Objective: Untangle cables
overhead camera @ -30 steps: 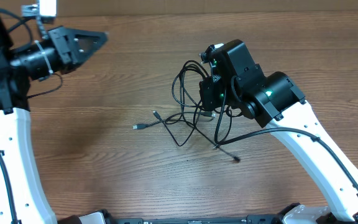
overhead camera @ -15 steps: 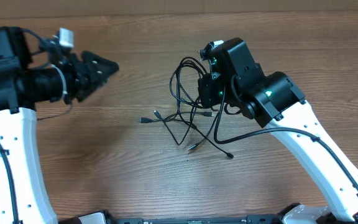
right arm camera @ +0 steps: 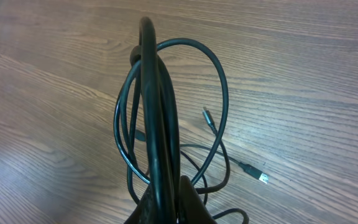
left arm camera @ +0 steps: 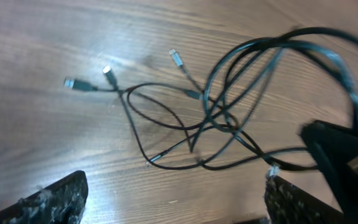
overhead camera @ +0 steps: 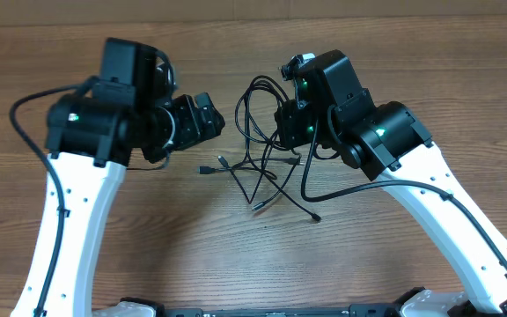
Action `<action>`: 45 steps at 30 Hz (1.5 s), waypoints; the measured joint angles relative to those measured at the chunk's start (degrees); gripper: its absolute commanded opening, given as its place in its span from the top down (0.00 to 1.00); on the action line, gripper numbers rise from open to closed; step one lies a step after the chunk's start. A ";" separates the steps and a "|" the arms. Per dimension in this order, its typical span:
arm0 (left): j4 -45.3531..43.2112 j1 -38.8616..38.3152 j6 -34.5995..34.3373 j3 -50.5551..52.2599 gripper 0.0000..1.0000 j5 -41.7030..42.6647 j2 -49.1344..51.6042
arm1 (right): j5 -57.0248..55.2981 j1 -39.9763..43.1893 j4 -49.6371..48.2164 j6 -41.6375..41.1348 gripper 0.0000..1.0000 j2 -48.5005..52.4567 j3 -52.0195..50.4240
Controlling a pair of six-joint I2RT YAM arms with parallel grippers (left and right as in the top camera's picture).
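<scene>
The cables are thin black cords tangled in loops at mid-table, with plug ends splayed on the wood to the left and front. My right gripper is shut on a bundle of the cable loops, which rise from between its fingers; three plugs lie beyond. My left gripper stands open just left of the tangle, touching nothing. In the left wrist view its fingers frame bare wood below the cables and five plug ends.
The table is brown wood. My right gripper's black body shows at the right edge of the left wrist view, close to the left gripper. Thicker black arm cables run along both white arms.
My left arm has swung right from the far left to beside the tangle, and its jaws have opened. The right gripper kept its hold; the loose cable ends shifted slightly forward.
</scene>
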State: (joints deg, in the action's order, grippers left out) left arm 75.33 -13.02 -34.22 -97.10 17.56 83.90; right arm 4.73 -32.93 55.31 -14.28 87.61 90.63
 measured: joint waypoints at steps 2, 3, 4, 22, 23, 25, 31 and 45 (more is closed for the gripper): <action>-1.62 -1.62 -3.28 1.81 0.18 -1.88 0.00 | -0.02 0.00 -0.35 -0.74 0.96 0.00 0.00; -2.56 -2.29 -4.94 2.82 0.20 -2.49 -0.02 | -0.02 0.00 -0.48 -0.96 0.96 0.00 0.00; -3.65 -3.04 -6.64 4.07 0.23 -3.04 -0.02 | 0.07 0.00 -0.59 -1.20 0.96 0.00 0.00; -23.08 -5.97 -22.91 18.86 0.33 -2.80 -0.26 | 0.42 0.00 -0.42 -2.21 0.96 0.00 0.00; -23.41 -6.32 -22.93 18.86 0.32 -2.82 -0.26 | 0.42 0.00 -0.42 -2.23 0.96 0.00 0.00; -24.35 -7.37 -23.08 18.86 0.32 -3.17 -0.15 | 0.52 0.00 -0.42 -2.23 0.96 0.00 0.00; -25.44 -10.56 -23.12 18.86 0.37 -3.26 3.13 | 0.81 0.00 -0.42 -2.21 0.96 0.00 0.00; -25.31 -11.06 -23.54 18.93 0.46 -2.78 8.61 | 0.96 0.00 -0.44 -2.21 0.96 0.00 0.00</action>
State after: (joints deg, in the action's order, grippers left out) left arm 50.02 -24.08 -57.76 -78.17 14.79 92.51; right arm 5.69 -32.93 54.87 -16.49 87.61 90.63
